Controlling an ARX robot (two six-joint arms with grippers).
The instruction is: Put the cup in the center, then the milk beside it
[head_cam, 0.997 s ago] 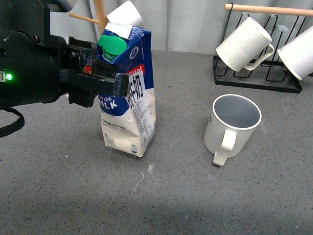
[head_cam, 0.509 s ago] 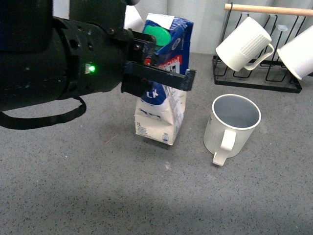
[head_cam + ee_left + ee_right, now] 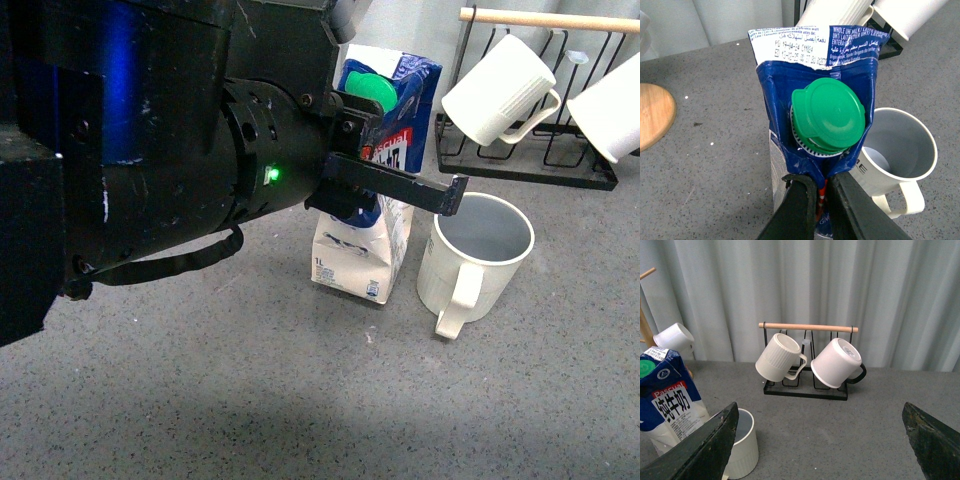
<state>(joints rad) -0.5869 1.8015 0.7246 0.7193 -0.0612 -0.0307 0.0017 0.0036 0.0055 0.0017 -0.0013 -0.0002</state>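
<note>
The milk (image 3: 358, 256), a blue-and-white carton with a green cap (image 3: 829, 116), leans slightly just left of the cup (image 3: 478, 262), nearly touching it. Its base is at or just above the grey table; I cannot tell which. My left gripper (image 3: 400, 165) is shut on the milk's upper part, fingers (image 3: 800, 207) pinching it below the cap. The cup (image 3: 900, 145) stands upright, white and smooth, with its handle toward the camera. My right gripper (image 3: 820, 440) hangs open and holds nothing, and from it the milk (image 3: 670, 400) and the cup (image 3: 742, 442) show off to one side.
A black wire rack (image 3: 525, 168) with a wooden bar stands at the back right, holding two white mugs (image 3: 500, 90) (image 3: 610, 105). A round wooden base (image 3: 652, 115) lies beyond the milk. A small white cup (image 3: 674, 337) hangs on a wooden stand at the back left.
My left gripper has carried the milk rightward, from left of the table's middle to right beside the cup. The cup and the rack have stayed put.
</note>
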